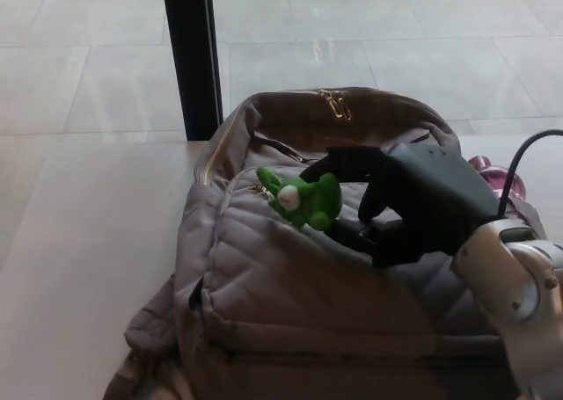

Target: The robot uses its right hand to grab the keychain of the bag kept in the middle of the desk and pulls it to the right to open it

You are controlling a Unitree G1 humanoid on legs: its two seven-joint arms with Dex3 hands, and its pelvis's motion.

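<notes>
A grey quilted backpack [290, 303] lies in the middle of the pale desk [79, 242]. A green frog keychain [299, 200] hangs from the gold zip pull [258, 188] of the front pocket. My right hand [396, 202] reaches in from the right over the bag. One black finger [339, 164] curls over the keychain and the thumb [352, 236] sits under it, so the hand is shut on the keychain's right side. The left hand does not show.
A black post [189, 57] stands behind the desk at the back left, before a tiled floor. Something pink [497, 176] peeks out behind the bag's right side. Gold zip pulls [337, 104] lie on the bag's top edge.
</notes>
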